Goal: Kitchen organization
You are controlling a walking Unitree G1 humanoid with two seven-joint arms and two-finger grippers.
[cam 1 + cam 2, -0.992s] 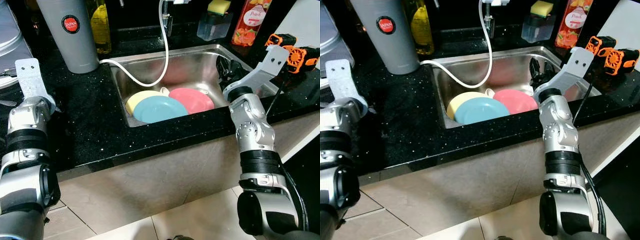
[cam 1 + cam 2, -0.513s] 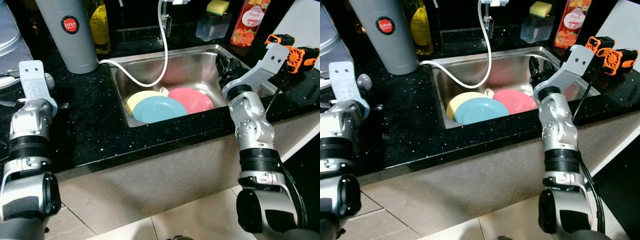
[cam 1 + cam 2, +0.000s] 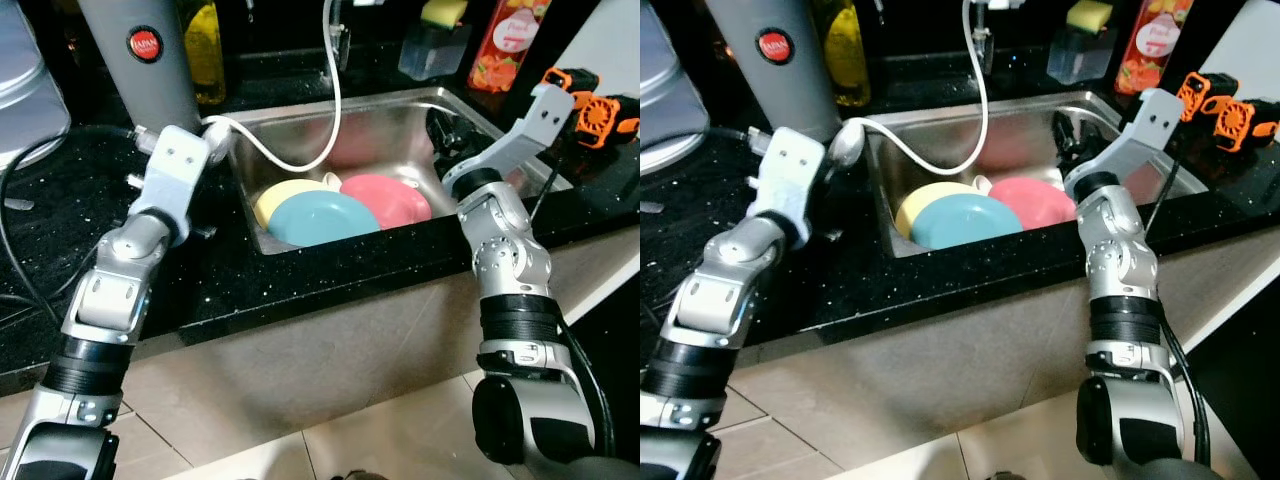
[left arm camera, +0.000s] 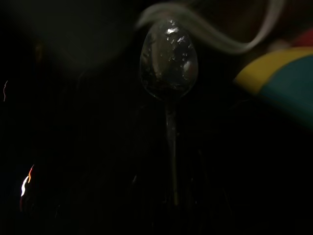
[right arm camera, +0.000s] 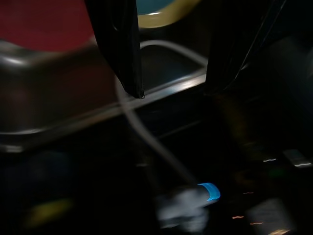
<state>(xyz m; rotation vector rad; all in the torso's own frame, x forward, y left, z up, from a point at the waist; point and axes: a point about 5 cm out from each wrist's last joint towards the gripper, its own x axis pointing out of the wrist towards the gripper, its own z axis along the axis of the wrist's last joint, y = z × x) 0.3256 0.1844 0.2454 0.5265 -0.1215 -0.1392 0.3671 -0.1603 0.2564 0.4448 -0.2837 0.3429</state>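
My left gripper point(image 3: 828, 165) is shut on the handle of a metal spoon point(image 3: 845, 143), held over the black counter just left of the sink's rim. The left wrist view is dark, but the spoon point(image 4: 168, 61) points bowl-first away from the fingers. In the steel sink point(image 3: 400, 125) lie a yellow plate point(image 3: 272, 195), a blue plate point(image 3: 320, 216) overlapping it, and a pink plate point(image 3: 385, 198). My right gripper point(image 3: 445, 125) is held open, about level, high over the sink's right side, above the pink plate. Its fingers point(image 5: 120, 44) stand apart.
A white hose point(image 3: 330, 100) loops from the tap into the sink. A grey flask point(image 3: 140, 50) and yellow bottle point(image 3: 205, 25) stand behind the left arm. A soap dispenser point(image 3: 435, 45), red bottle point(image 3: 505, 40) and orange tool point(image 3: 590, 100) are at right. A black cable point(image 3: 30, 180) crosses the left counter.
My left arm has swung right from the left counter to the sink's left rim, carrying the spoon. The right arm has hardly moved.
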